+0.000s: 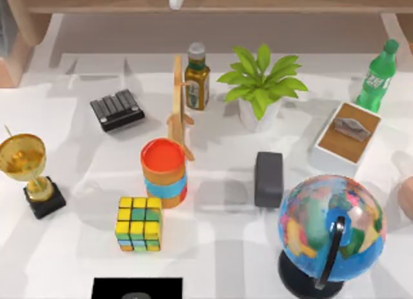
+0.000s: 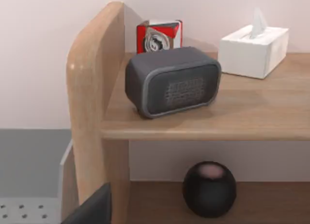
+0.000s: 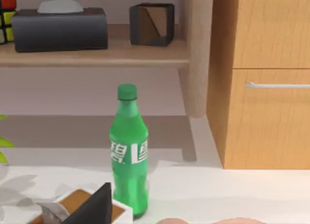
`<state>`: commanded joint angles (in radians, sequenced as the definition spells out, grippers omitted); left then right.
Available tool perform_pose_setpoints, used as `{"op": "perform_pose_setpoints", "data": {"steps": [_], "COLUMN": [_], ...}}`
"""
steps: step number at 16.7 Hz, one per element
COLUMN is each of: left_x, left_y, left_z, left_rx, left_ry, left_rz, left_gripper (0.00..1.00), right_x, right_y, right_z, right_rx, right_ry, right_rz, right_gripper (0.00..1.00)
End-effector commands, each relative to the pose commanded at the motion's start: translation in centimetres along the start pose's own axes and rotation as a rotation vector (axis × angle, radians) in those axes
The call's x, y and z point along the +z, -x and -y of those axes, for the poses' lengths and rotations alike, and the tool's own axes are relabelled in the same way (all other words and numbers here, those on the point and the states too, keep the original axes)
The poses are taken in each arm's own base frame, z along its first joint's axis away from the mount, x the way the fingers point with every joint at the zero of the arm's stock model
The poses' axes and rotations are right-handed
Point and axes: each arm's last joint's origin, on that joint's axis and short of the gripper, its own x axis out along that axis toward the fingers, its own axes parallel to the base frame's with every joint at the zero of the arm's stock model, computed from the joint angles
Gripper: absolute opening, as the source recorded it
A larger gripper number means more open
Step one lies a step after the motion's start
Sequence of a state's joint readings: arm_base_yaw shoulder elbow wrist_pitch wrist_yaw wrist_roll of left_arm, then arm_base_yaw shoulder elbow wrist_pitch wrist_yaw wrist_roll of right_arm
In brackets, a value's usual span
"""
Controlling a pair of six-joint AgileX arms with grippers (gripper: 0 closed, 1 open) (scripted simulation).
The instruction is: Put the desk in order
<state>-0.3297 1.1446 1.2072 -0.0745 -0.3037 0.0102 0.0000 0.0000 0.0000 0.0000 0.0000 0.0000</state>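
Note:
The desk [image 1: 219, 247] is a broad white tabletop crowded with items: a gold trophy [image 1: 29, 166], a colour cube [image 1: 138, 223], a red-topped stack of cups [image 1: 164, 172], a dark grey box [image 1: 268, 178], a globe [image 1: 330, 231], a potted plant [image 1: 260, 86], an oil bottle [image 1: 197, 77], a wood-topped tissue box [image 1: 348, 134] and a green soda bottle [image 1: 377, 76]. A dark edge of my left gripper [image 2: 92, 209] faces the wooden shelf [image 2: 97, 88]. A dark edge of my right gripper [image 3: 92, 207] hovers near the green soda bottle [image 3: 128, 151].
A black keypad [image 1: 117, 110] and an upright wooden stand [image 1: 179, 105] sit at the back left. A black flat panel [image 1: 137, 288] lies at the front edge. The shelf holds a grey speaker [image 2: 172, 81], a white tissue box [image 2: 253, 47] and a black tissue box [image 3: 59, 28]. A wooden cabinet [image 3: 271, 79] stands beside it.

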Motion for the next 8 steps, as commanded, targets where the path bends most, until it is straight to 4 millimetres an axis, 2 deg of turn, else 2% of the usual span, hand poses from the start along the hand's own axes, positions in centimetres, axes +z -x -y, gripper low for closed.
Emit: {"op": "perform_pose_setpoints", "data": {"steps": [2, 4, 8], "left_x": [2.3, 3.5, 3.4], "left_y": [-4.2, -8.0, -13.7], "left_z": [2.7, 5.8, 11.7], "left_rx": [0.004, 0.007, 0.006], "left_ry": [0.003, 0.006, 0.010], "left_rz": [0.008, 0.015, 0.021], "left_gripper": [1.00, 1.00, 1.00], "right_x": [0.0, 0.0, 0.0], "right_y": [0.0, 0.0, 0.0], "right_z": [0.0, 0.0, 0.0], "right_rx": [0.000, 0.000, 0.000], "right_ry": [0.000, 0.000, 0.000], "right_rz": [0.000, 0.000, 0.000], "right_gripper": [1.00, 1.00, 1.00]}}
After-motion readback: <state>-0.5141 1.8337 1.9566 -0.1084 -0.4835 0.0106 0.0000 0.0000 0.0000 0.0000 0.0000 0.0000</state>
